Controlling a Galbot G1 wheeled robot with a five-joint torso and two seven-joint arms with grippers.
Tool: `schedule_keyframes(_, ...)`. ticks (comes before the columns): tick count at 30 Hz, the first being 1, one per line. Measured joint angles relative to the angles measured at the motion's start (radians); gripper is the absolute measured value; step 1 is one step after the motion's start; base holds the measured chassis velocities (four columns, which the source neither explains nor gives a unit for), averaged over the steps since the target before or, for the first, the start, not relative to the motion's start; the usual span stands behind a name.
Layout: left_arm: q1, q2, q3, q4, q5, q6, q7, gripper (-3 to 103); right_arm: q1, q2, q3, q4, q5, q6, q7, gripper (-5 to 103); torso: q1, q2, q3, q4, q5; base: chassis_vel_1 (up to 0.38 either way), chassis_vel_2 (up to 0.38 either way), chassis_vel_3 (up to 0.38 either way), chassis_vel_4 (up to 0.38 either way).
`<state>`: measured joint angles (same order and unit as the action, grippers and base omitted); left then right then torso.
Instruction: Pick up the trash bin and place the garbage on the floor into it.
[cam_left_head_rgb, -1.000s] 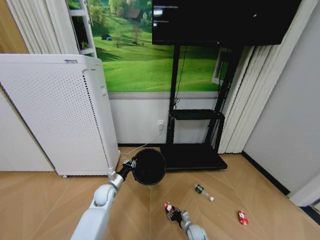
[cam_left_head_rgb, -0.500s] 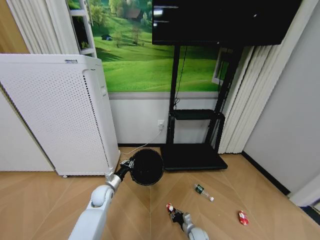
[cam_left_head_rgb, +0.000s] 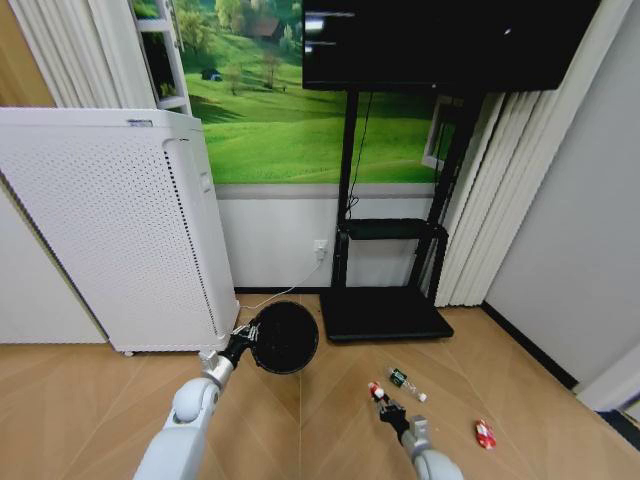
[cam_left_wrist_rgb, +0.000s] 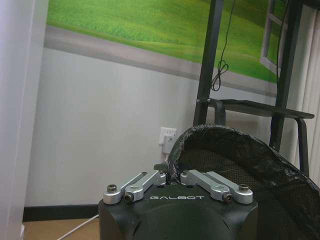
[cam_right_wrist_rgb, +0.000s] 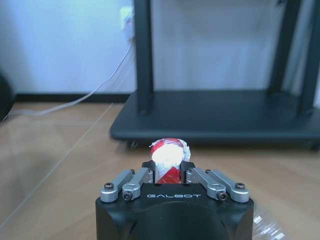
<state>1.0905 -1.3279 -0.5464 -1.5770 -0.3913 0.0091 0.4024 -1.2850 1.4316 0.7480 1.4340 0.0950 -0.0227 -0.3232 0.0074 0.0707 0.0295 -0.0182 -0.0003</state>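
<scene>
The black trash bin (cam_left_head_rgb: 285, 338) hangs above the floor with its mouth towards me, my left gripper (cam_left_head_rgb: 243, 341) shut on its rim. In the left wrist view the fingers (cam_left_wrist_rgb: 146, 181) pinch the rim of the lined trash bin (cam_left_wrist_rgb: 235, 172). My right gripper (cam_left_head_rgb: 383, 401) is low at the front right, shut on a red-and-white piece of garbage (cam_left_head_rgb: 375, 389). The right wrist view has that wrapper (cam_right_wrist_rgb: 169, 159) squeezed between the jaws. A small clear bottle (cam_left_head_rgb: 406, 383) lies on the floor just beyond it, and another red wrapper (cam_left_head_rgb: 485, 434) lies farther right.
A tall white perforated appliance (cam_left_head_rgb: 110, 225) stands at the left. The black TV stand (cam_left_head_rgb: 385, 312) sits against the back wall, with a white cable (cam_left_head_rgb: 275, 296) running to a socket. Curtains and a grey wall close off the right side. Open wood floor lies between the arms.
My right gripper has carried the red-and-white wrapper up and to the right, close to the bottle. My left arm has shifted the bin slightly left.
</scene>
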Motion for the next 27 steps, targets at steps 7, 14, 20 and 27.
schedule_keyframes(7, -0.006, -0.005, -0.023, 0.084, 0.003, -0.034, 0.007, 7, -0.011, -0.009, 0.037, 0.217, 0.053, -0.053, 0.014, 24, 0.0, 0.0, 0.0, 0.0002, 0.0003, 0.0, 0.0, 0.0, 0.0)
schedule_keyframes(14, -0.078, -0.021, 0.064, 0.159, -0.019, -0.027, -0.004, 7, -0.075, -0.033, -0.032, 0.451, 0.12, -0.135, 0.015, 24, 0.0, 0.0, 0.0, 0.0001, 0.0005, 0.0, 0.0, 0.0, 0.0)
schedule_keyframes(20, -0.184, -0.035, 0.192, 0.237, -0.022, -0.02, -0.029, 7, -0.104, -0.074, -0.087, 0.505, 0.153, -0.163, 0.006, 24, 0.0, 0.0, 0.0, -0.0004, 0.0003, 0.0, 0.0, 0.0, 0.0)
schedule_keyframes(27, -0.263, -0.075, 0.35, 0.277, -0.053, 0.014, -0.072, 7, -0.077, -0.106, -0.145, 0.501, 0.169, -0.174, 0.0, 24, 0.0, 0.0, 0.0, 0.0, 0.0007, 0.0, 0.0, 0.0, 0.0)
